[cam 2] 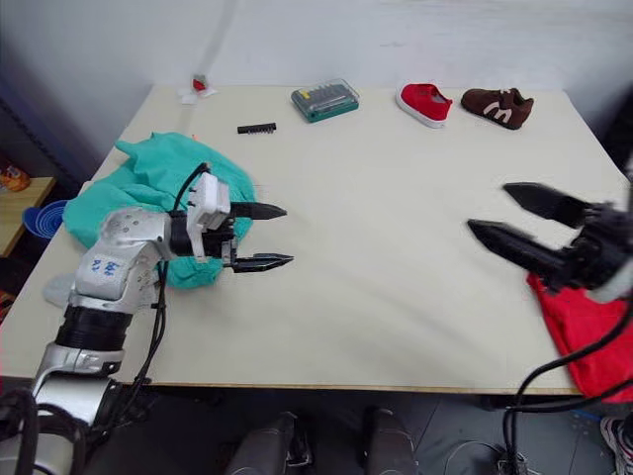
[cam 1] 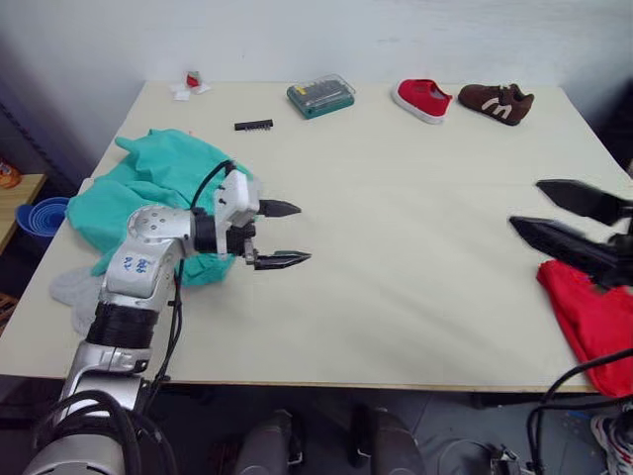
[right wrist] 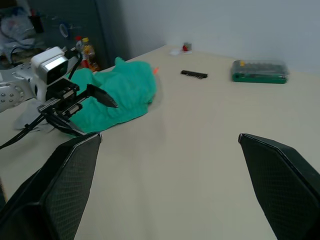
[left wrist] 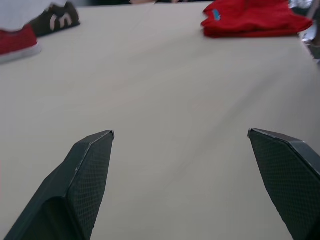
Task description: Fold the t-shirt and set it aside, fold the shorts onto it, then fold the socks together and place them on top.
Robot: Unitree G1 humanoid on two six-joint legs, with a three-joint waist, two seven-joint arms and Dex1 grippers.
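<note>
One garment looks done: the t-shirt (cam 1: 593,317) lies folded at the right near edge of the tabletop (cam 1: 396,198). The shorts (cam 1: 148,188) sit crumpled at the left side, the socks (cam 1: 74,292) just beside them at the near-left edge. Left gripper (cam 1: 279,236) wide open, empty, beside the shorts; right gripper (cam 1: 554,218) open, empty, above the shirt. Judged step: shorts fold. Next: grasp the waistband.
</note>
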